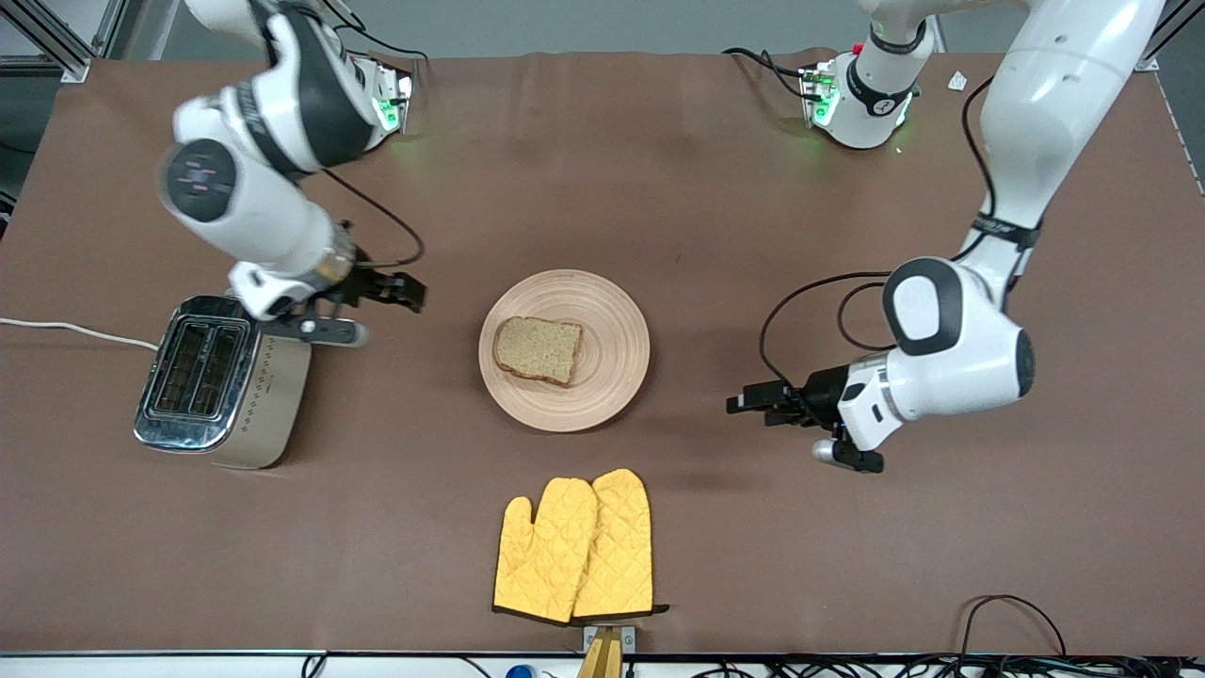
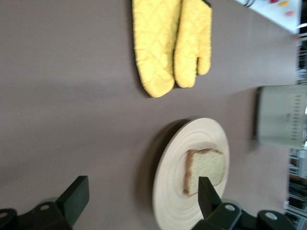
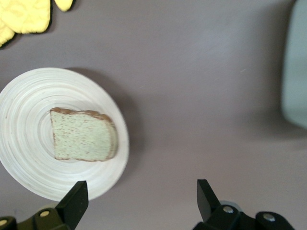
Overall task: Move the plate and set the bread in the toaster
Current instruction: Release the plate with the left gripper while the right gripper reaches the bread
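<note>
The round light-wood plate (image 1: 617, 358) lies mid-table with the brown bread (image 1: 538, 349) slice flat on it. The chrome-topped toaster (image 1: 202, 377) stands toward the right arm's end, both slots empty. My right gripper (image 1: 407, 292) is open and empty over the table between toaster and plate. My left gripper (image 1: 748, 403) is open and empty over the table beside the plate, toward the left arm's end. The left wrist view shows that gripper (image 2: 142, 189), the plate (image 2: 172, 191), bread (image 2: 206, 170) and toaster (image 2: 280, 115). The right wrist view shows that gripper (image 3: 140, 189), the plate (image 3: 24, 143), bread (image 3: 81, 134) and toaster (image 3: 297, 72).
A pair of yellow oven mitts (image 1: 574, 546) lies nearer the front camera than the plate; it also shows in the left wrist view (image 2: 170, 45) and the right wrist view (image 3: 24, 17). The toaster's white cord (image 1: 75, 330) runs off the table's end.
</note>
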You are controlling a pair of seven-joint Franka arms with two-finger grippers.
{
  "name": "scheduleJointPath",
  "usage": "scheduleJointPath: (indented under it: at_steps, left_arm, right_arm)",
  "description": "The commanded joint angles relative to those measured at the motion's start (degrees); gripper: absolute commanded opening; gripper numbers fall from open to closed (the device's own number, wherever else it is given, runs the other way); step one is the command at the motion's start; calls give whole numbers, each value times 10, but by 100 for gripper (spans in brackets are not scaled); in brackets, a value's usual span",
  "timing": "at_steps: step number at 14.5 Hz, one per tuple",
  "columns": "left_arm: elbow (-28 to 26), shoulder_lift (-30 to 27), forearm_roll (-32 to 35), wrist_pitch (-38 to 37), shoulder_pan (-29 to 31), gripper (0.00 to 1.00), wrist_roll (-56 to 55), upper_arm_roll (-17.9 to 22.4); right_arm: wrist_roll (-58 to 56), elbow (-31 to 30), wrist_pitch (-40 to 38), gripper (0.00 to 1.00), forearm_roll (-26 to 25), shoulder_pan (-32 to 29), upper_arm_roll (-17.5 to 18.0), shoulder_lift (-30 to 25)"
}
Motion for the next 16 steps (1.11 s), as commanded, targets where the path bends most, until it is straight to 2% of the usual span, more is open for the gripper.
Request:
scheduleJointPath:
  at_steps: [1, 5, 7, 9, 11, 13, 16]
  left_arm:
    - [-13, -57, 103, -40, 33, 100, -66, 1]
    - [0, -121, 210, -115, 70, 100, -131, 2]
    - [57, -126, 287, -207, 73, 100, -172, 2]
    - [115, -127, 328, -291, 73, 100, -218, 3]
    - [155, -128, 399, -360, 73, 100, -226, 3]
    - [178, -130, 434, -393, 73, 100, -226, 2]
    - [182, -168, 436, -407, 87, 100, -224, 2]
  right_arm:
    - [61, -2, 50, 100, -2, 38, -8, 52]
    - [113, 0, 110, 97, -31, 67, -8, 115]
    - [122, 1, 127, 86, -31, 76, -8, 138]
    - [122, 7, 129, 71, -31, 77, -8, 149]
    - [123, 10, 129, 62, -31, 81, -7, 158]
    - [124, 12, 129, 62, -31, 84, -7, 165]
    - [148, 12, 145, 63, -32, 98, -8, 180]
